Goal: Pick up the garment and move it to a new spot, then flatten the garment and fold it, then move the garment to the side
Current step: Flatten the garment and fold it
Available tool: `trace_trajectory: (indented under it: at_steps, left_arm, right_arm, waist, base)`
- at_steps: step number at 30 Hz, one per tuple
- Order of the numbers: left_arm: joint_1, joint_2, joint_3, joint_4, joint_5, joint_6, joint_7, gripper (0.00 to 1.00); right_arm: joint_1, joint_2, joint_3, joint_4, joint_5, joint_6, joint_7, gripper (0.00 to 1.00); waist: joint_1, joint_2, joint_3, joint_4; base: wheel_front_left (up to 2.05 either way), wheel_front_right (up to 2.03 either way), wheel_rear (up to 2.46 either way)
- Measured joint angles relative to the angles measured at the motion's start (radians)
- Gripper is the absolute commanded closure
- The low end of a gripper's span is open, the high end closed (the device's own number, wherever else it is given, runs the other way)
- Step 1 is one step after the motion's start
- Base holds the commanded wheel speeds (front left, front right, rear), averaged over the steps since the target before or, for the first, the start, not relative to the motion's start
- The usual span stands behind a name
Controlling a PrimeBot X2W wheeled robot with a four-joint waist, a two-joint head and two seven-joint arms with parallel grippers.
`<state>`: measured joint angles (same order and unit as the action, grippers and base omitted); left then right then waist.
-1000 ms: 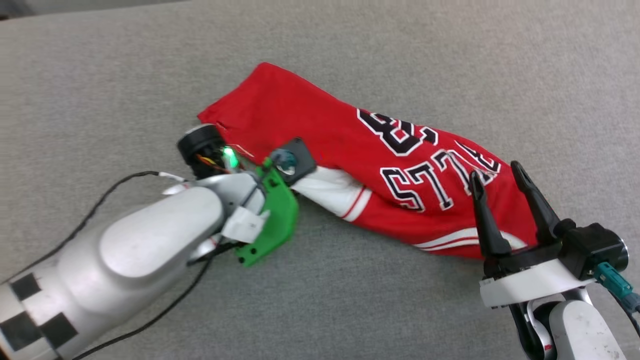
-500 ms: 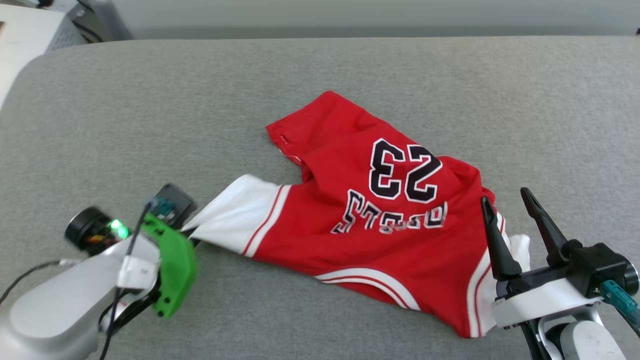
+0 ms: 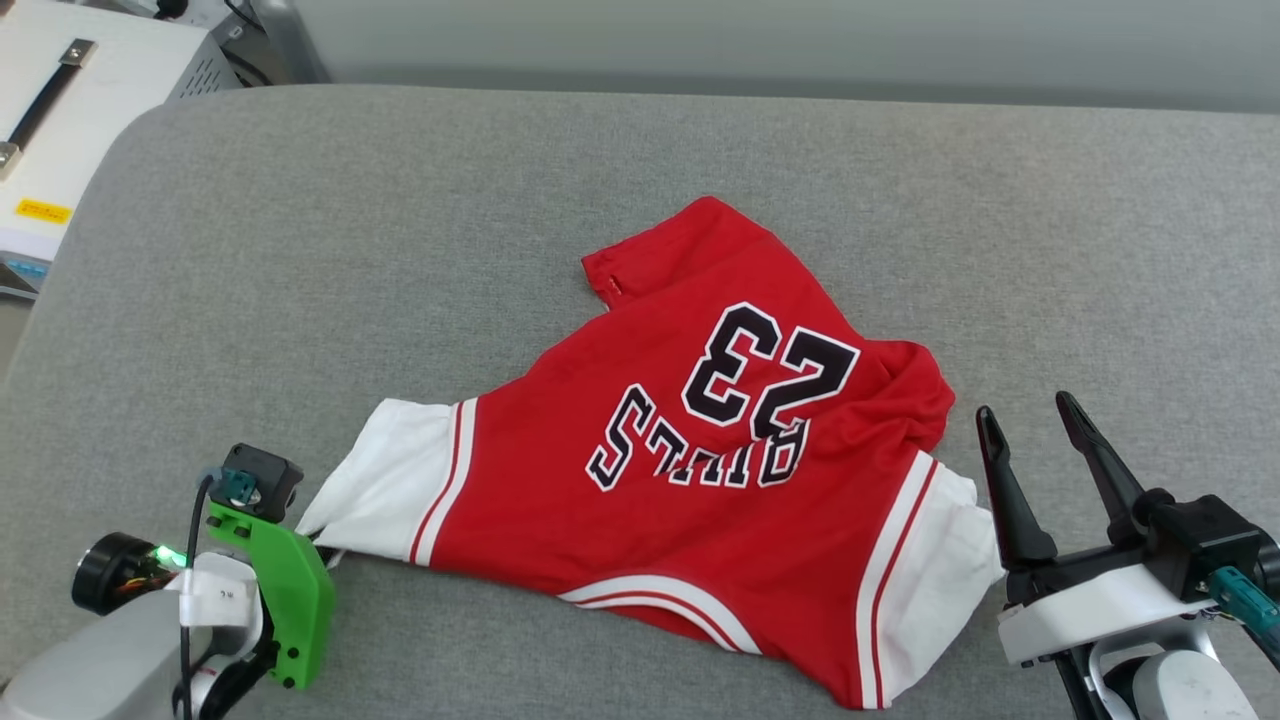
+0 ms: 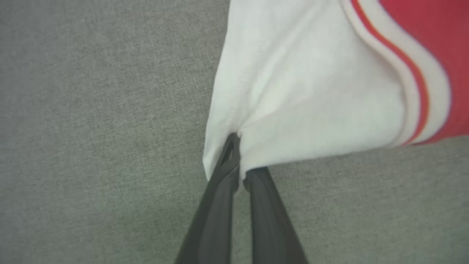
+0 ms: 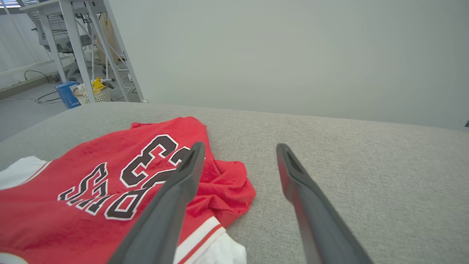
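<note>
The red garment (image 3: 700, 500) lies spread on the grey table with its black "BULLS 23" lettering face up and upside down to me. One white sleeve (image 3: 385, 480) stretches toward the lower left. My left gripper (image 3: 322, 545) is shut on that sleeve's corner, and the pinch shows up close at my left gripper (image 4: 238, 154) on white sleeve cloth (image 4: 311, 91). The other white sleeve (image 3: 940, 590) lies at the lower right. Just right of it my right gripper (image 3: 1035, 420) stands open and holds nothing. In its own view my right gripper (image 5: 240, 148) hovers just right of the garment's (image 5: 91, 176) bunched red edge.
The grey padded table (image 3: 400, 250) stretches wide to the back and right. A white cabinet (image 3: 70, 110) stands off its far left corner. Beyond the table, a metal frame (image 5: 80, 47), a blue box (image 5: 67, 94) and a basket (image 5: 91, 93) stand on the floor.
The head camera has shifted. My left gripper has drawn the white sleeve toward the lower left, and the garment now lies more spread, lettering flatter. My right gripper stays open beside it.
</note>
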<state>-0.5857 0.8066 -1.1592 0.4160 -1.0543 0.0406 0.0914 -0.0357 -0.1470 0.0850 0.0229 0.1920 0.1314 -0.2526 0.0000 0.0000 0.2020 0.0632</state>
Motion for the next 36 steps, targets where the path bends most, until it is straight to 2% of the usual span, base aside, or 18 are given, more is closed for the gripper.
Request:
trace_trajectory:
  at_steps: [5, 12, 16, 20, 24, 27, 32, 36]
  left_arm:
    - [0.034, -0.026, 0.032, -0.009, 0.001, 0.041, -0.128, 0.0]
    - [0.125, -0.013, 0.08, -0.133, 0.007, 0.166, -0.284, 0.0]
    - [0.182, 0.001, 0.132, -0.242, 0.021, 0.259, -0.334, 0.0]
    - [0.239, -0.003, 0.238, -0.341, 0.081, 0.345, -0.346, 0.0]
    - [0.302, -0.053, 0.369, -0.422, 0.228, 0.401, -0.347, 0.0]
    - [0.349, -0.113, 0.453, -0.452, 0.328, 0.413, -0.347, 0.0]
    - [0.398, -0.225, 0.585, -0.471, 0.472, 0.412, -0.347, 0.0]
    - [0.428, -0.324, 0.681, -0.475, 0.56, 0.392, -0.347, 0.0]
  right_arm:
    - [0.016, -0.008, -0.028, -0.003, 0.0, 0.0, 0.0, 0.0]
    - [0.014, -0.058, -0.074, -0.05, -0.004, 0.0, 0.0, 0.0]
    - [-0.005, -0.126, -0.084, -0.081, -0.011, 0.0, 0.0, 0.0]
    - [-0.069, -0.222, -0.044, -0.086, -0.009, 0.0, 0.02, 0.0]
    - [-0.159, -0.333, 0.074, -0.086, 0.058, 0.0, 0.174, 0.0]
    - [-0.236, -0.422, 0.184, -0.09, 0.149, 0.0, 0.314, 0.0]
    - [-0.372, -0.551, 0.353, -0.077, 0.287, 0.0, 0.531, 0.0]
    - [-0.457, -0.609, 0.456, -0.041, 0.387, 0.0, 0.69, 0.0]
  waist:
    - [0.0, 0.0, -0.035, 0.009]
    - [0.0, 0.0, -0.097, 0.03]
    - [0.0, 0.0, -0.124, 0.051]
    - [0.0, 0.0, -0.139, 0.072]
    - [0.0, 0.0, -0.137, 0.086]
    - [0.0, 0.0, -0.123, 0.091]
    - [0.0, 0.0001, -0.087, 0.103]
    - [0.0, 0.0001, -0.053, 0.116]
  base:
    - [0.0, 0.0, 0.0]
    - [0.0, 0.0, 0.0]
    - [0.0, 0.0, 0.0]
    - [0.0, 0.0, 0.0]
    - [0.0, 0.0, 0.0]
    - [0.0, 0.0, 0.0]
    - [0.0, 0.0, 0.0]
    - [0.0, 0.0, 0.0]
